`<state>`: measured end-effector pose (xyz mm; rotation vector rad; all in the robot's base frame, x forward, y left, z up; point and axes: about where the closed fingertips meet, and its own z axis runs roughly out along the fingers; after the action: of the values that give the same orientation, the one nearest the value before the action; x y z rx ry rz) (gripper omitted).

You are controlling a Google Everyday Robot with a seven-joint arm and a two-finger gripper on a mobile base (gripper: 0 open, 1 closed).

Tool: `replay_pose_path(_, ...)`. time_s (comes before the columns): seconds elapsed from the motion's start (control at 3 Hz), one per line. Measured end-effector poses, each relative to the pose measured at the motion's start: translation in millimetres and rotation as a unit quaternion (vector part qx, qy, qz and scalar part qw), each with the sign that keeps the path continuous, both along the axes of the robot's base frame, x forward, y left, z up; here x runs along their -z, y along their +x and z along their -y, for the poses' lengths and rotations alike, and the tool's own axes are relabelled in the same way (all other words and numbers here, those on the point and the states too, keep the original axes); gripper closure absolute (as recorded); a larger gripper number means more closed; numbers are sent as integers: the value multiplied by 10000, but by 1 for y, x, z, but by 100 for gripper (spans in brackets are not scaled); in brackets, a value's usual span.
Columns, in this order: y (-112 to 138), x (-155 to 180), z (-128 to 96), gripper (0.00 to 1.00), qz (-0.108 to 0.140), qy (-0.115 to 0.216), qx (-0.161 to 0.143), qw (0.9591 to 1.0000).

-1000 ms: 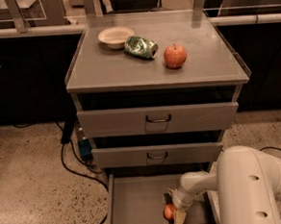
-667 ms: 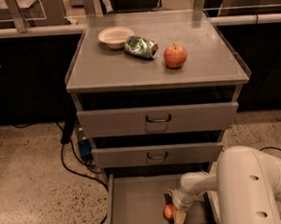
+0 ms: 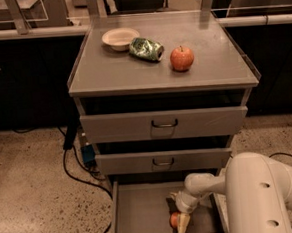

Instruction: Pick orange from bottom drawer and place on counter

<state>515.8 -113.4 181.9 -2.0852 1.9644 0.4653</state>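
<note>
A: Largest item first?
B: The robot arm [image 3: 261,190], pale, fills the lower right. Its bulk runs off the right and bottom edges and covers part of the right wall of the bottom drawer [image 3: 140,214].

A: Cabinet?
B: The counter [image 3: 133,72] is in full view. The top drawer [image 3: 116,126] and middle drawer [image 3: 129,163] are each out a little, with the gaps above them dark and their contents unreadable. The bottom drawer reaches furthest out, and its front edge is cut off by the frame.

A: What is on the counter?
B: A bowl [image 3: 120,38] sits at the back left. A crumpled green can [image 3: 146,49] lies on its side just beside it. An apple [image 3: 182,59] stands near, to the right of the can.

A: Gripper?
B: The gripper [image 3: 180,224] is down inside the bottom drawer, right of the floor's middle and against the orange [image 3: 173,220]. It is open, not clamped on the fruit.

A: Orange?
B: It is low in the bottom drawer. Only its left part shows, and the rest is behind the gripper.
</note>
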Motion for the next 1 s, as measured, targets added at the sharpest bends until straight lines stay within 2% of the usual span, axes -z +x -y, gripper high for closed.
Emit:
replay_pose_path(0.33,5,10,-8,0,-79,91,-105,9999)
replay_pose_path(0.67,2,44,-20,0,-85,165,-277,9994)
replay_pose_path(1.0,2,44,-20,0,-86,163,-276,9995)
